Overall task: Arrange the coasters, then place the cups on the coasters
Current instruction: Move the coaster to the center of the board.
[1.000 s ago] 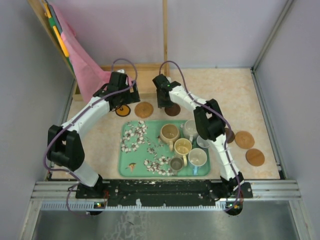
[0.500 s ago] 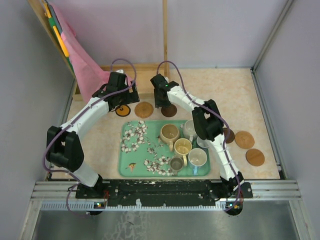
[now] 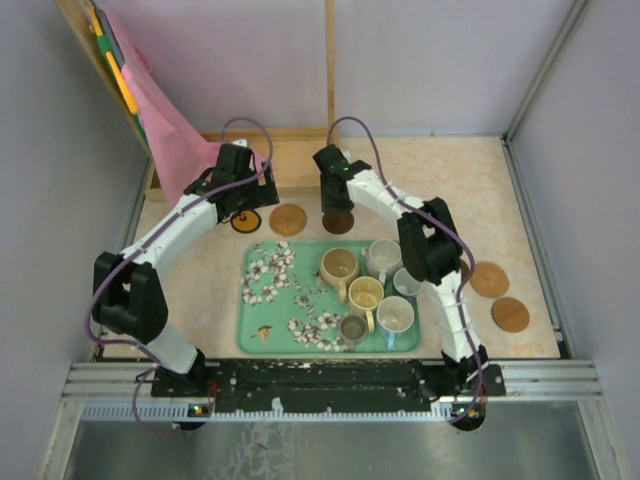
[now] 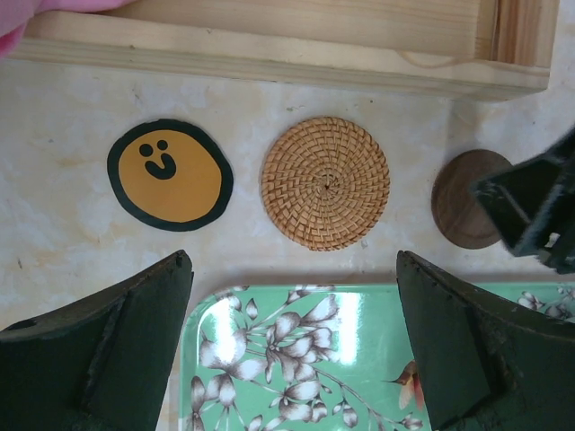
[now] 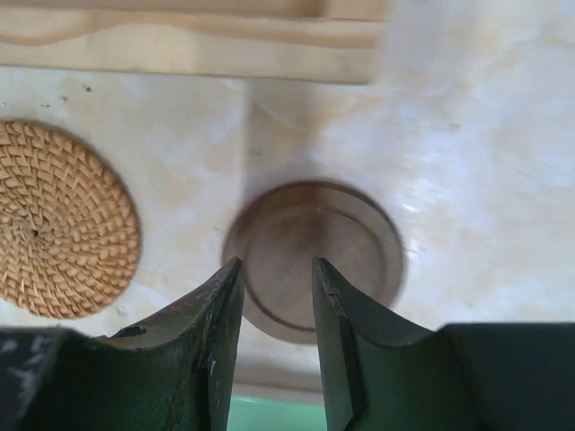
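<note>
Desk [image 3: 500,190] from above, dark coaster [image 3: 339,223] just beyond tray [image 3: 243,310], beneath right end effector [image 3: 335,205], left wrist view, left end effector [image 4: 292,260] spread wide, woven coaster [image 4: 325,182] ahead between its fingers, right wrist view, fingers [image 5: 207,359] narrowly parted over dark coaster's near half.

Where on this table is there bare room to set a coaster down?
Bare tabletop lies at the far right, between the dark coaster and the right wall, and left of the green tray. Crowded: the tray's right half, full of cups, and the far coaster row.
</note>
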`<state>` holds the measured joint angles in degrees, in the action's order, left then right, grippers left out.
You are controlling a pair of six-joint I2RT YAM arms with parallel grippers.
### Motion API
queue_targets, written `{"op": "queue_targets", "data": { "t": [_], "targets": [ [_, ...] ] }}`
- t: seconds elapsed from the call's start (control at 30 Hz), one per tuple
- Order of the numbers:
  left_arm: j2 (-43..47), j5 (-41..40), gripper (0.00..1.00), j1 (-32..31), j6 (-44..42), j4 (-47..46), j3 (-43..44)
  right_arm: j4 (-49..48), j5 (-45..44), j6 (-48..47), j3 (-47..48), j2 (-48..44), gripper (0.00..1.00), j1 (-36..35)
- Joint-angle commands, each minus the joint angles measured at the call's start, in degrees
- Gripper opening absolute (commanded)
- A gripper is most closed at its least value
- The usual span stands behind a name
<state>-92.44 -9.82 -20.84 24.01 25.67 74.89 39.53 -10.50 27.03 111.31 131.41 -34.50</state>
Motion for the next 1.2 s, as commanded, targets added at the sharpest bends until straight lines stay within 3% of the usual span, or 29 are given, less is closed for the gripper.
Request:
{"op": "queue_targets", "data": {
  "t": [0.0,0.73,1.17],
  "targets": [
    [1.5,0.8,1.00,0.2,0.2,-1.0,-0.2,-3.8,-3.5,-0.4,-4.0,-12.8,0.37,3.5],
    [-1.1,6.4,1.00,-0.9,-0.3,-1.8,0.7,-5.1,-6.3,4.2,-53.9,-52.7,0.37,20.7],
    [-1.4,6.8,1.00,-2.5,0.2,-1.7,0.8,-9.0,-0.3,6.3,-65.6,-54.1,0.36,31.6]
  ]
}}
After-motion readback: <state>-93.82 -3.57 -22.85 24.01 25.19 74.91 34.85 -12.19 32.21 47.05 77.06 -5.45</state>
